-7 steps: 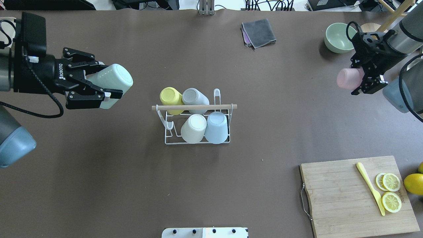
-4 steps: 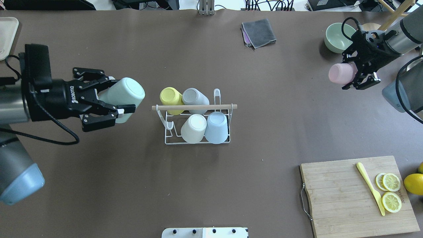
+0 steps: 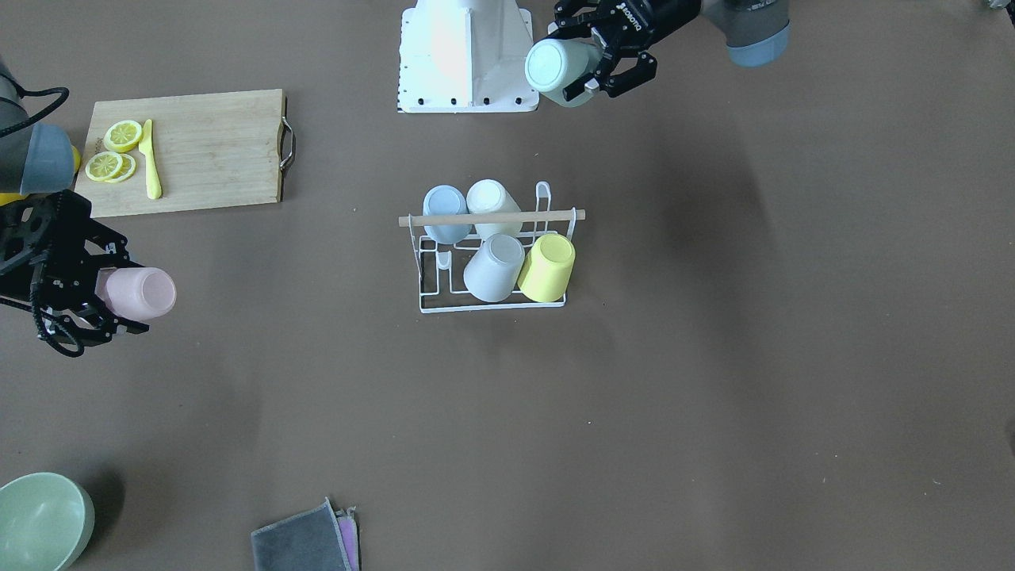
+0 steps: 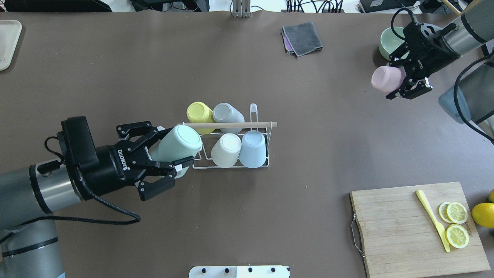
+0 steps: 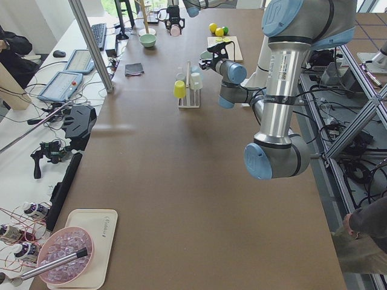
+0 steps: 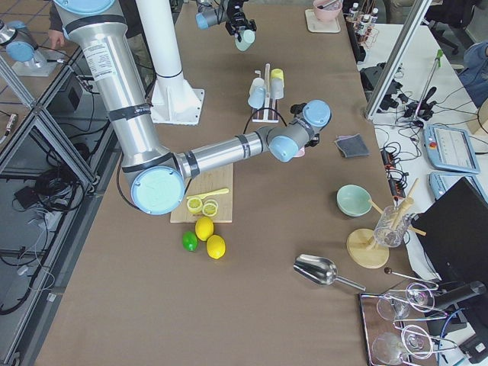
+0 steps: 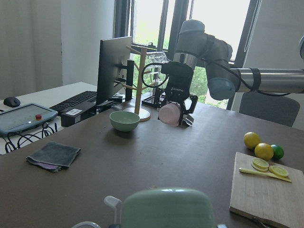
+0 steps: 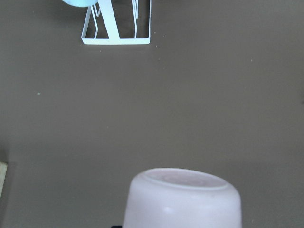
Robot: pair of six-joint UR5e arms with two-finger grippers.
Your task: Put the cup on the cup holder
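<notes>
The white wire cup holder point(image 4: 231, 166) with its wooden rod point(image 4: 227, 124) stands mid-table and carries several upside-down cups, among them a yellow one point(image 4: 198, 112) and a light blue one point(image 4: 253, 148). My left gripper point(image 4: 173, 150) is shut on a mint green cup point(image 4: 178, 143), held in the air bottom-first at the holder's left end in the overhead view. In the front view this cup point(image 3: 553, 70) appears on the robot's side of the holder point(image 3: 492, 305). My right gripper point(image 4: 397, 80) is shut on a pink cup point(image 4: 385, 78) far to the right, well off the holder.
A wooden cutting board point(image 4: 401, 231) with lemon slices and a yellow knife point(image 4: 432, 220) lies at the near right, a lemon point(image 4: 483, 214) beside it. A green bowl point(image 4: 386, 36) and a grey cloth point(image 4: 302, 38) sit at the far side. A pale tray point(image 4: 7, 42) is far left.
My left arm has carried the mint cup right and toward the robot, up to the holder's left end. The right gripper has moved the pink cup left and slightly farther away.
</notes>
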